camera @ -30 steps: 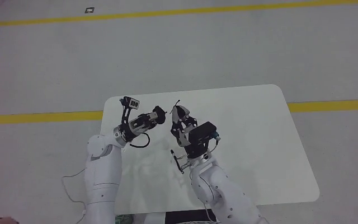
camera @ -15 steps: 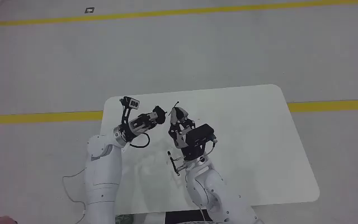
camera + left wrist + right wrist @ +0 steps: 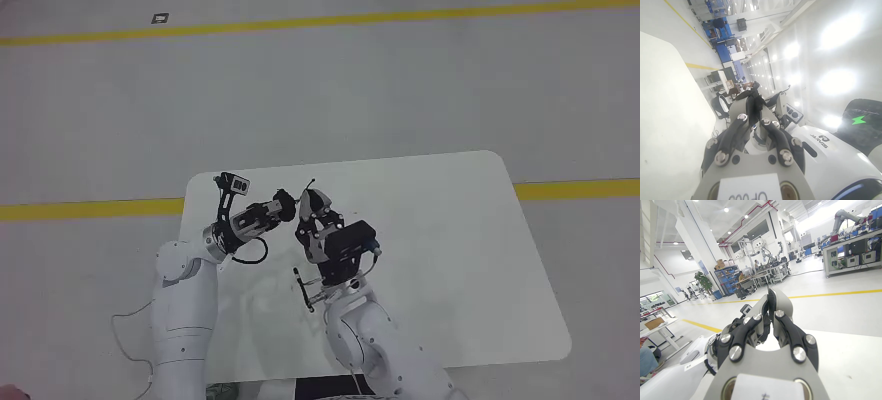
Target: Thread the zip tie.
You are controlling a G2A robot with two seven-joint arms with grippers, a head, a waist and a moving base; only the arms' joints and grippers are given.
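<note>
Both arms are raised over the far left part of the white, smooth-topped table [image 3: 470, 230] with rounded corners, their tips close together but apart. The right gripper [image 3: 769, 296] is clenched on the zip tie [image 3: 768, 286], a thin black plastic strip that stands up out of the ribbed dark pads as a fine, slightly bowed line. Just to its left, the left gripper [image 3: 753, 103] is pinched tight on a small black piece [image 3: 753, 91], knobbly and irregular. From here I cannot tell whether that is the same tie's other end. The gripper fingers are grey shells on black links with shiny round rivets.
</note>
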